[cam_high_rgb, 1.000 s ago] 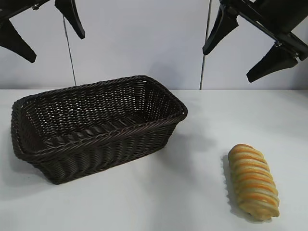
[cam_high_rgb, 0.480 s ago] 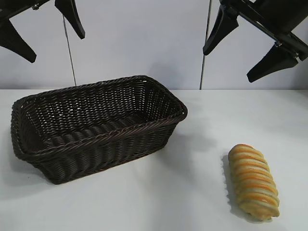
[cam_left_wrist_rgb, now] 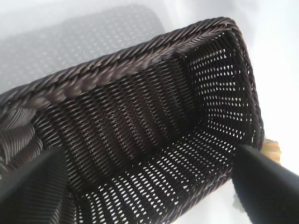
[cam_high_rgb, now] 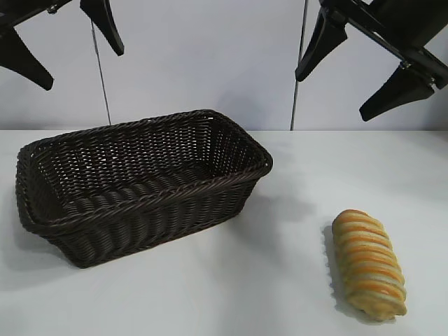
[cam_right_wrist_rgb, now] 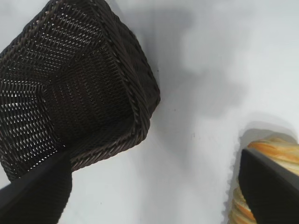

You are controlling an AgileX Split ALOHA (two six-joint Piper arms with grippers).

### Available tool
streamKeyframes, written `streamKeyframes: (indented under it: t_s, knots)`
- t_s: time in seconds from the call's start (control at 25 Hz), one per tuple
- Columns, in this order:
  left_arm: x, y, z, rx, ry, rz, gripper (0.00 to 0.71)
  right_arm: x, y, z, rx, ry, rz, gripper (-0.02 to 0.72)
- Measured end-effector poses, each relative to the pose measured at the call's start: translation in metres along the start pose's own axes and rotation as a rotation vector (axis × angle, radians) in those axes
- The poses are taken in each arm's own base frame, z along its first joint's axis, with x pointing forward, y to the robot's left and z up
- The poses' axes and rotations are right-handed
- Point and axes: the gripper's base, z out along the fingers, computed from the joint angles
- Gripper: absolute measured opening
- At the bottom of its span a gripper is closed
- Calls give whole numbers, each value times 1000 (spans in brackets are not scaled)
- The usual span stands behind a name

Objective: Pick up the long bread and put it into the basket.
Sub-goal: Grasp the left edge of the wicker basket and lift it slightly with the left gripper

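Wicker, baked crust, matt plastic, smooth tabletop.

Basket [cam_high_rgb: 140, 185], left of centre: dark brown woven wicker, ribbed and rough, open weave letting light through, braided rim with a faint sheen. Long bread [cam_high_rgb: 368, 264], lower right: golden-tan crust, raised crosswise ridges, orange-brown stripes, slightly glossy. Table [cam_high_rgb: 280, 280]: white, smooth, matt, soft shadows. Left gripper [cam_high_rgb: 66, 42], upper left, and right gripper [cam_high_rgb: 346, 84], upper right: black fingers, smooth matt, plastic by the look.

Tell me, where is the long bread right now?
In the exterior view the long bread lies on the white table at lower right, apart from the basket.
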Motion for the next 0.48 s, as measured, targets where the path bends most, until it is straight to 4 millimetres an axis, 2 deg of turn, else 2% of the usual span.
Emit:
streamKeyframes:
  t_s: [0.12,0.32,0.48]
  knots:
    - [11,12,7,-85,43,-31,687,1,0,0,-1,6,0,695]
    - [38,32,38,-140,123,-85,687,1,0,0,1,14,-2,695]
    - [56,46,60,-153,122,-111,687,1,0,0,1,15,-2,695]
